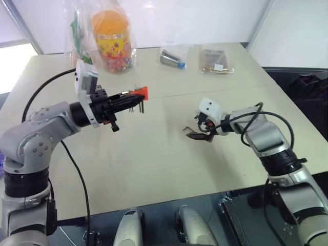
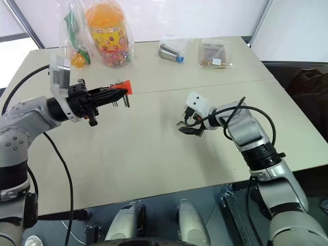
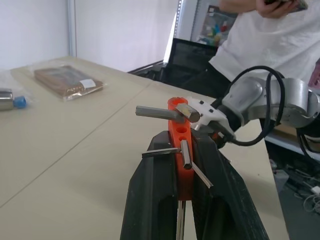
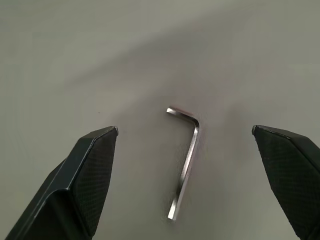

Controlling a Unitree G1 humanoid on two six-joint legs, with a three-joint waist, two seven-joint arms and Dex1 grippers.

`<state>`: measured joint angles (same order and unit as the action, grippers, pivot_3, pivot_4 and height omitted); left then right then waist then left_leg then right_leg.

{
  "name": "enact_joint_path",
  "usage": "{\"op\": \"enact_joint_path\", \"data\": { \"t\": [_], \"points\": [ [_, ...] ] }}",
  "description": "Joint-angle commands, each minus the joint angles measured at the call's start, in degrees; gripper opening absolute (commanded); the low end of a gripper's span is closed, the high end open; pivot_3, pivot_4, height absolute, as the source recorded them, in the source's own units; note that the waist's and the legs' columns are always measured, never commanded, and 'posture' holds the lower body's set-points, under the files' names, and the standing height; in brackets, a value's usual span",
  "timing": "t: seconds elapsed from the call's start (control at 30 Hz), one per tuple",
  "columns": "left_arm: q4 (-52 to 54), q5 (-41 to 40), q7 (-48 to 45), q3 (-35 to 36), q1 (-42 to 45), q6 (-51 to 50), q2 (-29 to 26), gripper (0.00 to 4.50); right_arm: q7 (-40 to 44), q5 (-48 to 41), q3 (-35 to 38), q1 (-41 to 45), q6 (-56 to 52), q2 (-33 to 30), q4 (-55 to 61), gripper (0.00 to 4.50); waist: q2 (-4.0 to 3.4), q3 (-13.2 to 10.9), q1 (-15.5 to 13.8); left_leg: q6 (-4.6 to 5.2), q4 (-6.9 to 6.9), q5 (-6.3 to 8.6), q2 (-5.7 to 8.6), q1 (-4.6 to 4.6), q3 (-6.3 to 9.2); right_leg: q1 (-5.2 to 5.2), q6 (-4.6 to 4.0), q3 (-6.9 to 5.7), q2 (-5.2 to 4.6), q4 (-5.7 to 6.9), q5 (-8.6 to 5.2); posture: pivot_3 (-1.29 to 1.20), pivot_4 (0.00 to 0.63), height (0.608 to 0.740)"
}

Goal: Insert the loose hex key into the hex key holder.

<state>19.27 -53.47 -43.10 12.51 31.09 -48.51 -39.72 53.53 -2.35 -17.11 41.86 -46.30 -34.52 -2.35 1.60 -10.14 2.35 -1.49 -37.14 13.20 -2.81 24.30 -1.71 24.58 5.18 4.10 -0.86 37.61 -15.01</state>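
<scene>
The right gripper (image 4: 185, 172) hangs just above the pale tabletop (image 1: 154, 169) with its two black fingers spread wide. Between them, untouched, lies the loose hex key (image 4: 185, 160), a thin L-shaped grey metal rod lying flat. To pick it up well, the fingers should probably drop straight down and close across the long leg. Farther off, the left gripper (image 1: 125, 102) is clamped on the hex key holder (image 3: 181, 150), a small red-orange plastic block bristling with metal keys, held above the table.

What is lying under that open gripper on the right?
A small bent metal hex key lies flat on the bare table, between the right gripper's spread fingers, untouched. Nothing covers it.
</scene>
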Motion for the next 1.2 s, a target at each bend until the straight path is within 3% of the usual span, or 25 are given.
{"op": "enact_joint_path", "data": {
  "t": [0.03,0.27,0.3,0.37,0.6,0.73,1.0,1.2],
  "points": [
    [2.21,-0.29,0.38,1.49,-0.50,1.20,-0.35,0.00,-3.21,0.65,0.75,0.73,-1.13,1.51,-2.35,4.46,0.00,0.00,0.02,0.00,0.00,0.00,0.00,0.00,0.00,0.00,0.00,0.00,0.00,0.00,0.00,0.00,0.150,0.740],
    [3.32,-0.27,1.54,1.53,-1.42,1.46,-0.58,0.00,-5.85,2.20,-0.13,2.03,2.51,3.74,-10.98,4.46,0.01,0.01,0.03,0.00,-0.02,0.00,0.01,0.02,-0.01,0.00,0.01,0.00,-0.01,-0.01,0.00,0.00,0.150,0.740],
    [3.55,-0.23,1.82,1.57,-1.51,1.47,-0.56,0.00,-5.96,2.37,-0.26,2.12,3.08,3.98,-12.02,4.23,0.01,0.01,0.04,0.00,-0.02,0.00,0.01,0.01,0.00,0.00,0.01,0.00,0.00,-0.01,0.00,0.00,0.150,0.740],
    [3.83,-0.23,2.25,1.67,-1.62,1.48,-0.55,0.00,-6.14,2.44,-0.30,2.38,3.48,4.43,-13.48,3.56,0.02,0.01,0.07,0.00,-0.01,0.00,0.01,0.00,0.00,-0.01,0.01,0.00,0.00,-0.01,0.01,0.00,0.150,0.740],
    [4.60,-0.63,3.42,2.21,-2.21,1.40,-0.72,0.00,-5.60,2.40,-0.48,3.04,3.43,5.04,-15.33,0.03,0.03,0.02,-0.05,0.00,-0.02,0.00,0.01,-0.01,0.00,-0.04,0.01,0.00,0.00,-0.01,0.01,0.00,0.150,0.740],
    [4.63,-0.75,3.84,2.33,-2.42,1.49,-0.65,0.00,-8.45,2.02,1.81,3.02,4.92,6.40,-14.50,0.03,0.04,0.03,0.01,0.00,-0.02,0.00,0.01,-0.02,0.01,-0.04,0.01,0.00,0.00,-0.01,0.00,0.00,0.150,0.740],
    [3.04,0.68,4.83,0.97,-1.31,2.85,1.04,0.00,-24.58,-0.42,14.99,6.17,34.99,14.92,-9.36,0.03,-0.01,0.00,0.15,0.00,0.04,0.00,0.00,0.07,0.00,0.06,0.02,0.01,0.01,-0.02,0.01,0.00,0.150,0.740],
    [0.26,2.81,4.85,-0.80,1.87,4.17,2.75,0.00,-29.99,-9.71,21.76,10.40,41.33,23.74,-2.15,0.03,0.00,0.00,0.15,-0.01,0.06,0.00,-0.01,0.08,0.01,0.08,0.02,0.01,0.01,-0.01,0.01,0.00,0.150,0.740]
  ]
}}
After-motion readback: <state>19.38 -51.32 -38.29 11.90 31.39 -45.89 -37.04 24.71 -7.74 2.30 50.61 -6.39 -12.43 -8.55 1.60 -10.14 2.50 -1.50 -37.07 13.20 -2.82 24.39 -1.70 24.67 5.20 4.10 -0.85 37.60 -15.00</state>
